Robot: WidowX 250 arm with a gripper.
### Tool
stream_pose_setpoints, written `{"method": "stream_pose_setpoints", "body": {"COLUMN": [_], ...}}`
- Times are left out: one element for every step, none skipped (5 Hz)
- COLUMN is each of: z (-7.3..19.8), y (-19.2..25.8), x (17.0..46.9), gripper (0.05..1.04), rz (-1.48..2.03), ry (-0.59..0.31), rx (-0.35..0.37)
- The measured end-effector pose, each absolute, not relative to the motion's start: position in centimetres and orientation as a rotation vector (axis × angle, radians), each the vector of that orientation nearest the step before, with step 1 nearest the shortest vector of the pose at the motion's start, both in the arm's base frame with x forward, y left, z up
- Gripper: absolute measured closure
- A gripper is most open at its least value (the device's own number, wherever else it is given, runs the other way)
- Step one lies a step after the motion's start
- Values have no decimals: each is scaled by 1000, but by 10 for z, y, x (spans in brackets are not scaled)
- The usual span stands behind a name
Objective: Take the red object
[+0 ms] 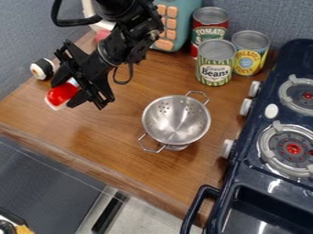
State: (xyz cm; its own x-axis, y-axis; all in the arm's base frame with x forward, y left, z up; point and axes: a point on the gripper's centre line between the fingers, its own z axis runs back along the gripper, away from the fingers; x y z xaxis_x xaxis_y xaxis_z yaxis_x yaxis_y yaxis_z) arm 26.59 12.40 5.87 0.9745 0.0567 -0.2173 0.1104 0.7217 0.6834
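Red object held in the jaws of the gripper [65,94], at the left side of the table [122,137].
The arm enters from the top edge, and its gripper slants down to the left; the jaws are closed on the red object [59,95], which is tilted and shows a white edge. Whether it touches the table cannot be determined. A black-and-white round piece [41,69] lies near the jaws, towards the wall. A metal colander [176,119] stands upright near the middle, its two handles outward. Behind it are three upright cans: a green-striped can [215,66] in front, a red-and-green can [209,34] and a yellow-and-blue can [249,54] behind. A teal item with orange buttons [177,23] is at the back, and a dark stove [245,183] is at the right.
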Motion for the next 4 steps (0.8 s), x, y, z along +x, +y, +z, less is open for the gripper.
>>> {"method": "stream_pose_setpoints", "body": {"z": [53,65,77,81], "y": [123,121,118,117], "x": [264,266,262,261], "gripper": [178,75,80,83], "rz": [-28,-34,-84,-72], "ry": [232,116,5,-45], "rx": [662,526,352,287]}}
